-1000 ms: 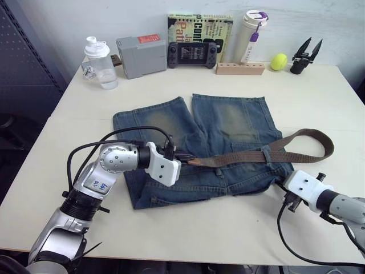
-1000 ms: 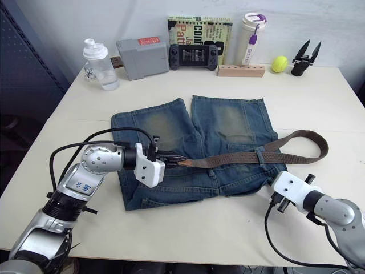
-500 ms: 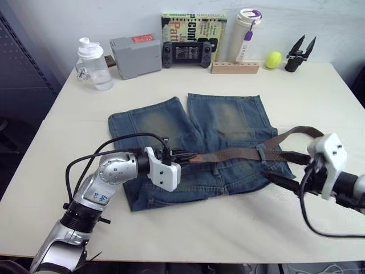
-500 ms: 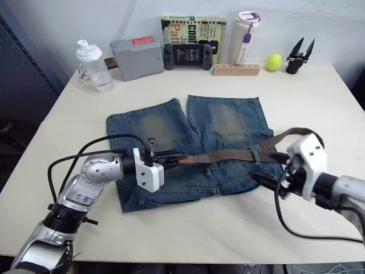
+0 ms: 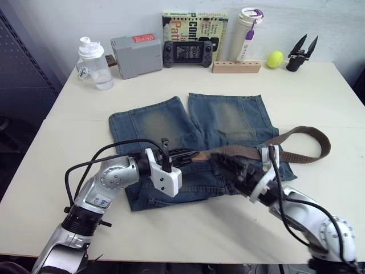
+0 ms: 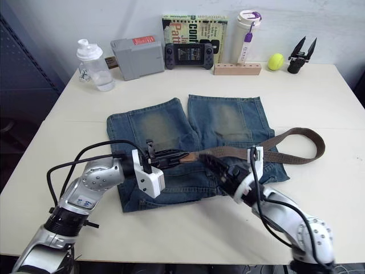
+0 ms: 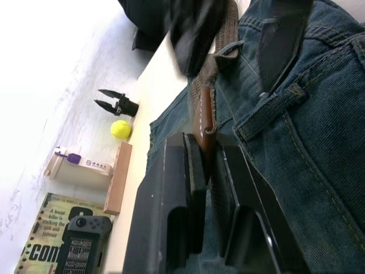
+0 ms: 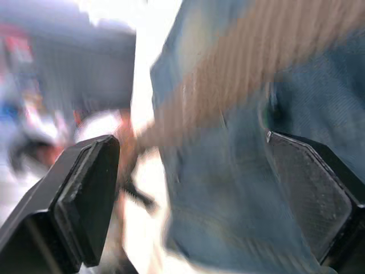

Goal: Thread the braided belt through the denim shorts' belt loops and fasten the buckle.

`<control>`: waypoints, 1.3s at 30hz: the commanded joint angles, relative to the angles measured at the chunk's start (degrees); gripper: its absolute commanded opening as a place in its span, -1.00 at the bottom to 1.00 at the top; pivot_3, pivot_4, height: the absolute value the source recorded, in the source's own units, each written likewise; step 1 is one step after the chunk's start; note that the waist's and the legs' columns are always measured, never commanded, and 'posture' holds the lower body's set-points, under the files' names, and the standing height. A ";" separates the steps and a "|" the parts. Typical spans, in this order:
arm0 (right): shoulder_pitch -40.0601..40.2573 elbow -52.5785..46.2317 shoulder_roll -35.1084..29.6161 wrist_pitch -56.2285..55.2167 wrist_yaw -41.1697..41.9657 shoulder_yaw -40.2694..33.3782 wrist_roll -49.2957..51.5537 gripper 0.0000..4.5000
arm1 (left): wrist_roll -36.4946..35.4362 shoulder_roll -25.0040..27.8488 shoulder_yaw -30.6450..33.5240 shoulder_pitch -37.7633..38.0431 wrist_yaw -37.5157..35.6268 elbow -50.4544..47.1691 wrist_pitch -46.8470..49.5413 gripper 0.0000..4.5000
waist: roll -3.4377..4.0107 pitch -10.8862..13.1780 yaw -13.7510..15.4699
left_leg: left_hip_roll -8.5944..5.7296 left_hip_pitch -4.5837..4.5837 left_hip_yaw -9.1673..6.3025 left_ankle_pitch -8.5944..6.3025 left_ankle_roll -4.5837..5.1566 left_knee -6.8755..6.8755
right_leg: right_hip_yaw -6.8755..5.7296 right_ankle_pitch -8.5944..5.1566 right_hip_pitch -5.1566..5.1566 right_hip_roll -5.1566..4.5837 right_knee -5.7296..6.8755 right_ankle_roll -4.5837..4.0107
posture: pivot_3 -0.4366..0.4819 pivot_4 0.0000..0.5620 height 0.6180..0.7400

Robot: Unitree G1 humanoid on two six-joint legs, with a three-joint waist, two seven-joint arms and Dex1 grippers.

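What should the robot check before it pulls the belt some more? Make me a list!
1. Left gripper holds the braided belt by its leather tip: ok, the fingers are shut on it.
2. Right gripper is open and ready: ok, its fingers stand wide apart over the belt and the denim shorts.
3. Belt passes through a belt loop on the right side: ok, it looks threaded there.
4. Belt is through the loops near the tip: cannot tell, the grippers cover them.
5. Buckle is free to follow: cannot tell, I cannot make it out.
6. Shorts lie flat on the table: ok.
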 commanded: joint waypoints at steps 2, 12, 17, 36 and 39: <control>-0.75 -3.95 0.87 -3.65 -3.73 -1.49 1.43 0.97 | 0.05 0.53 0.45 -0.49 0.75 -1.47 -0.79 -0.87 | 0.02 0.00 -0.05 | 0.01 -0.01 0.08 0.00 0.00 0.00 | 0.00 0.00 0.00 0.01 -0.01 0.00 | -0.05 -0.47 0.76; -0.06 -5.09 -0.54 -6.44 -5.80 -2.13 1.43 0.97 | -0.17 0.51 0.07 -1.14 0.38 -1.26 -0.71 -0.87 | 0.07 -0.01 -0.91 | 0.07 0.00 0.19 0.00 0.00 -0.10 | 0.03 -0.01 -0.07 0.05 0.00 -0.03 | -0.05 -0.47 0.76; 0.40 -4.75 -0.24 -7.04 -4.48 -1.99 1.43 -0.06 | 0.11 0.63 -0.10 -1.55 0.32 -0.89 -0.83 -0.87 | 0.07 -0.01 -1.22 | 0.11 0.00 0.19 0.00 0.00 -0.14 | 0.07 -0.01 -0.13 0.04 0.00 -0.03 | -0.05 -0.47 0.76; -1.94 1.59 -4.18 -6.52 2.95 -9.33 1.43 -1.00 | -24.02 4.84 3.10 10.88 -11.70 -15.27 25.22 0.41 | 0.10 0.00 -1.40 | 0.22 -0.12 0.19 0.00 0.01 -0.20 | 0.48 -0.01 -0.63 0.01 0.15 -0.03 | -0.05 -0.47 0.76; -2.69 4.09 -6.48 -3.63 5.54 -12.05 1.43 -1.00 | -29.40 7.07 4.88 14.86 -13.15 -19.39 33.43 0.41 | 0.20 0.05 -1.33 | 0.24 -0.13 0.17 0.00 0.01 -0.19 | 0.49 -0.02 -0.62 0.02 0.16 -0.03 | -0.05 -0.47 0.76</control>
